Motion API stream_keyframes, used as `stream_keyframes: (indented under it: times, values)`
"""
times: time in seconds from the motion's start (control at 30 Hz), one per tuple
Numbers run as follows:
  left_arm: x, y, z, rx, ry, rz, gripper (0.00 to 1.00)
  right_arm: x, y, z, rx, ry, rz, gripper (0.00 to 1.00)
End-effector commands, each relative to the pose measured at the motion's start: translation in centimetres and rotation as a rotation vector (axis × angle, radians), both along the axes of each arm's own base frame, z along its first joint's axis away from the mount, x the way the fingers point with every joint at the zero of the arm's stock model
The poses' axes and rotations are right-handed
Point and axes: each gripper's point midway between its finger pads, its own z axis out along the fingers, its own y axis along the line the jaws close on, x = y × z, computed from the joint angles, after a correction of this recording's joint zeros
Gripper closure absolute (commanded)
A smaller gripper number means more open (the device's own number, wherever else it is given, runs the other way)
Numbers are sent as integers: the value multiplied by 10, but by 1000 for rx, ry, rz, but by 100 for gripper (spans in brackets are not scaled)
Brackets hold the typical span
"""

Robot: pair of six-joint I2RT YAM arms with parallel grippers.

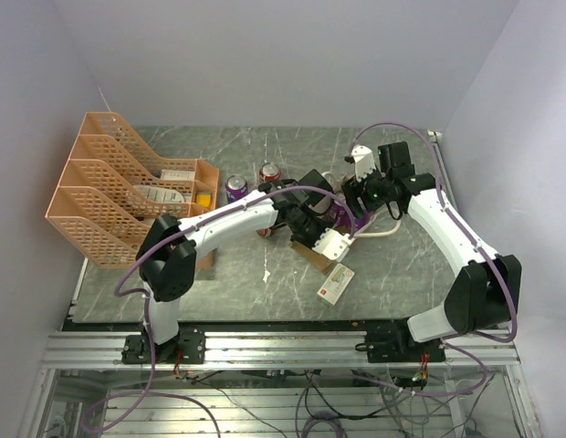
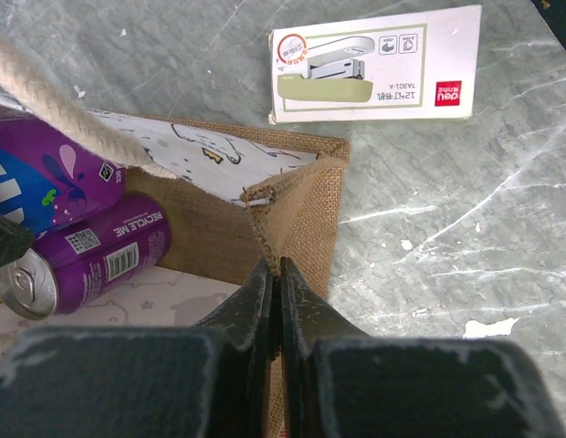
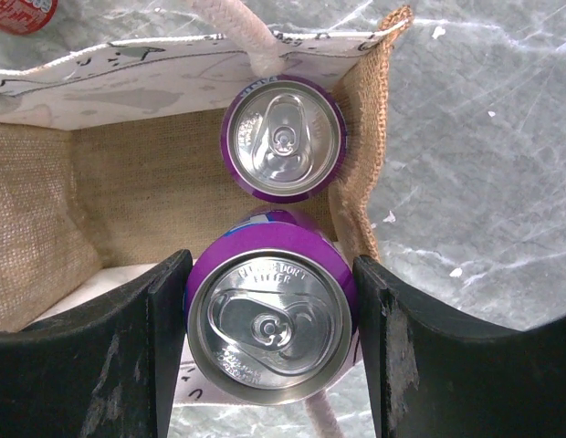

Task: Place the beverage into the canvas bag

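Right wrist view puts the beverage [image 3: 269, 328], a purple can, upright between the fingers of your right gripper [image 3: 272, 266], which is clamped on its sides, top up, so it goes in standing. It sits within the mouth of the canvas bag [image 3: 128, 182], at the near wall, just beside a second purple can [image 3: 283, 137] standing inside; whether it has reached the floor you cannot tell. Your left gripper [image 2: 275, 274] is pinched closed on the bag's burlap corner rim, likely to hold the soft mouth open and stop the bag shifting.
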Motion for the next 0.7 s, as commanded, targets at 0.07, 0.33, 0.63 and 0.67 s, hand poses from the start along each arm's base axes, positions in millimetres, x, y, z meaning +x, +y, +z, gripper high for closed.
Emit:
stream_keyframes:
  times: [0.07,0.33,0.63,0.67]
  values:
    - [-16,9,-5,26,45,-27,92,15,6,5,24,-75,15,100]
    - [-15,7,-2,5,37,-22,93,-6,39,5,144,-26,172,100]
    - [-17,9,1,-2,35,-33,93,-10,68,4,243,-40,245,100]
    - [-18,9,0,-2,34,-35,93,-9,71,3,252,-42,246,100]
